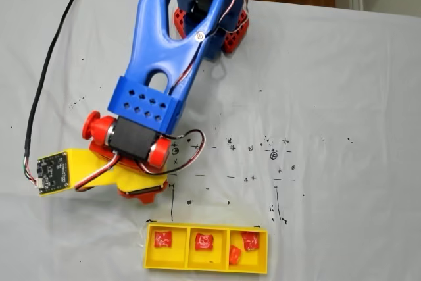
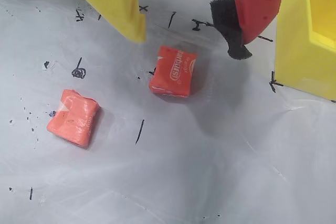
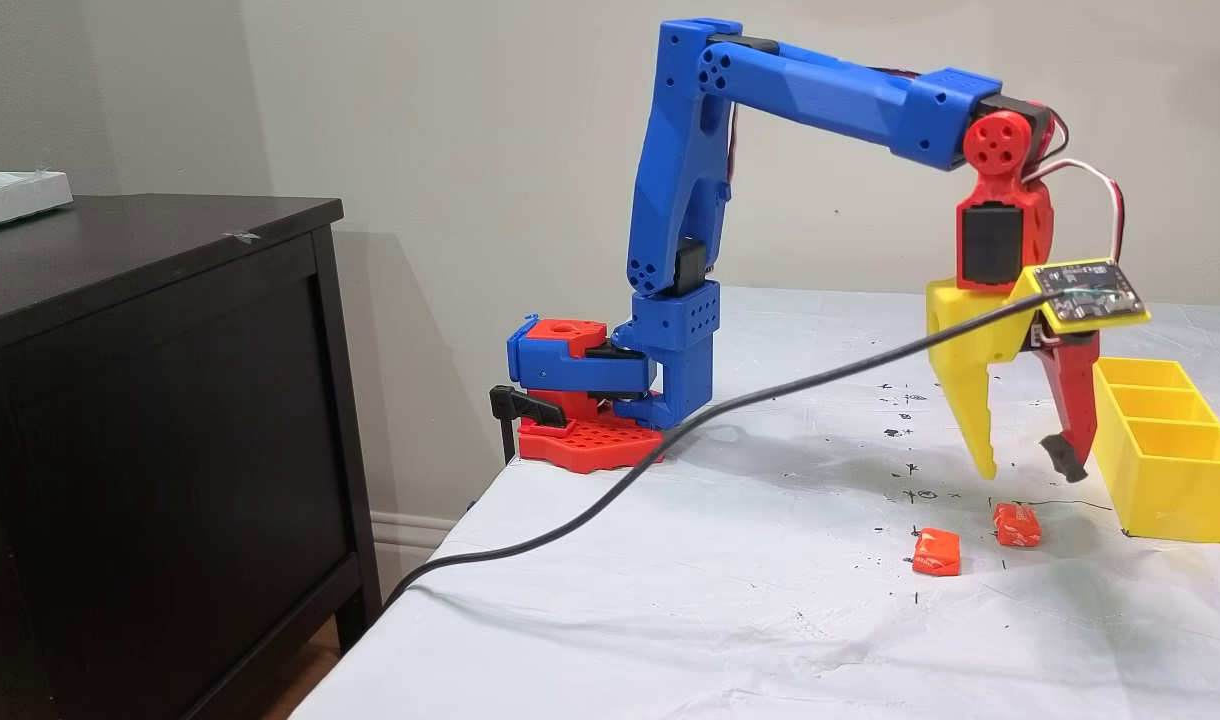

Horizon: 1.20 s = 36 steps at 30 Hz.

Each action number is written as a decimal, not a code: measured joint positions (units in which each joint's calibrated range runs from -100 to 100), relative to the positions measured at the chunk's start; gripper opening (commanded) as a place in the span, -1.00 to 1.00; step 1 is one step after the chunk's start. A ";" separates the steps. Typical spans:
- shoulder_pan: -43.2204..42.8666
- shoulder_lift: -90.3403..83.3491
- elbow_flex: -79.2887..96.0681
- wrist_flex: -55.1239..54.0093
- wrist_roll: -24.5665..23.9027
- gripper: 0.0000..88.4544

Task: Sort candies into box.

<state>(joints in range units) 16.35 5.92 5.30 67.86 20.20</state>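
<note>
My gripper point(image 3: 1028, 467) hangs open and empty a little above the cloth, yellow finger on the left, red finger with a black pad on the right. In the wrist view the gripper point(image 2: 189, 43) frames a red candy with white marks point(image 2: 173, 72) lying just below the gap. An orange candy point(image 2: 74, 118) lies further left, outside the fingers. The side fixed view shows the same red candy point(image 3: 1017, 525) and orange candy point(image 3: 936, 552) on the cloth. The yellow box point(image 1: 204, 266) holds one candy in its left compartment point(image 1: 163, 239), one in the middle point(image 1: 204, 242) and two in the right point(image 1: 249, 240).
The box wall point(image 2: 304, 40) stands close to the red finger's right side. A black cable point(image 3: 670, 440) runs across the table from the yellow camera bracket point(image 1: 62, 170). A dark cabinet point(image 3: 150, 400) stands beyond the table's left edge. Pen marks dot the white cloth.
</note>
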 measured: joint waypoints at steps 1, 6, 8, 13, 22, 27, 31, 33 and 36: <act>0.00 0.34 0.00 0.00 0.10 -0.53; 1.48 2.37 0.00 -0.16 0.44 -0.48; 1.56 2.71 0.00 -0.79 0.44 -0.48; 1.48 2.88 0.00 -1.67 0.44 -0.50; 1.48 6.01 0.00 -2.22 0.44 -0.50; 1.48 7.28 -1.28 -2.54 0.44 -0.49; 1.48 8.63 -1.54 -3.33 0.44 -0.48; 1.48 9.22 -1.54 -3.33 0.44 -0.48; 1.48 9.90 -1.54 -3.33 0.44 -0.47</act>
<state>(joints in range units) 17.83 15.82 3.76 64.52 20.63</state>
